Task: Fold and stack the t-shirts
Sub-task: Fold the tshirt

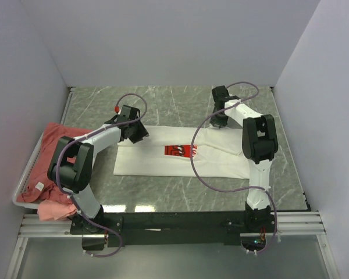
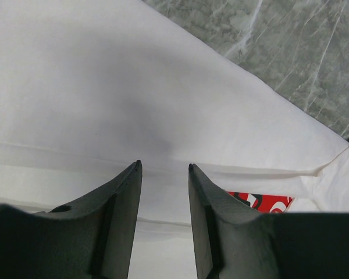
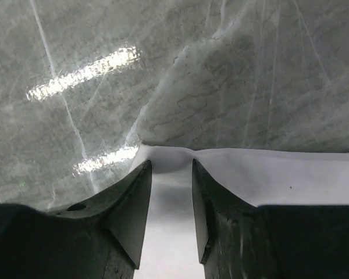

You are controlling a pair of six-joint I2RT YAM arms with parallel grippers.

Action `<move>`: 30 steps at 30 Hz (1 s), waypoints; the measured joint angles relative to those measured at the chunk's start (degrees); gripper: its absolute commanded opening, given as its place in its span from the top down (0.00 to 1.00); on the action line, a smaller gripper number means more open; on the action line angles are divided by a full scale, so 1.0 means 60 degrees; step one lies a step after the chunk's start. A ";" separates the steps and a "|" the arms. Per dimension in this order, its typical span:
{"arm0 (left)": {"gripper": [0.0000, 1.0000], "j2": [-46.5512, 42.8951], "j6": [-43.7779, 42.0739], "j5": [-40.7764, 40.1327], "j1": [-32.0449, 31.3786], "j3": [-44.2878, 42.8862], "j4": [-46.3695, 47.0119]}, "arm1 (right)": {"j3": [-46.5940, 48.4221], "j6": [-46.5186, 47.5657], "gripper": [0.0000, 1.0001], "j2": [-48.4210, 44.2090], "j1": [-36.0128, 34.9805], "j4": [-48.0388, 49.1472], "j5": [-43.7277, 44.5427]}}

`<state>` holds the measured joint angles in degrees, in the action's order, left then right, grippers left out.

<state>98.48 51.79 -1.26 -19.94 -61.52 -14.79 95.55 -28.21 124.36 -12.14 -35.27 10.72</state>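
White t-shirt (image 1: 157, 164) flat on tabletop (image 1: 180, 102) beside basket (image 1: 24, 181) | left end effector (image 2: 164, 167) near basket, right end effector (image 3: 171, 164) far from it, both part open over cloth | best: pinch both edges, lift together.

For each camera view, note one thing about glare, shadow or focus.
Top external: two bright glare patches on the table near the arm bases. Left wrist: a soft grey shadow across the white t-shirt; the left gripper shows dark, with little detail. Right wrist: glare streaks on the table beyond the right gripper.
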 measured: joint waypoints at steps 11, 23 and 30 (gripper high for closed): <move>0.57 0.0135 0.0000 -0.0011 -0.0007 0.0000 0.0055 | 0.0240 -0.0018 0.58 0.0091 -0.0036 0.0000 0.0047; 0.58 0.0160 -0.0004 -0.0011 -0.0029 -0.0044 0.0058 | 0.1348 -0.0047 0.58 0.0874 -0.0193 -0.0393 0.0066; 0.58 0.0295 0.0000 -0.0011 -0.0033 -0.0098 0.0047 | 0.1370 -0.0073 0.64 0.0874 -0.0233 -0.0590 0.0076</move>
<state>100.25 51.79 -1.32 -20.14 -62.11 -14.50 103.77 -28.64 129.60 -13.54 -38.81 11.18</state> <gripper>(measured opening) 0.422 0.389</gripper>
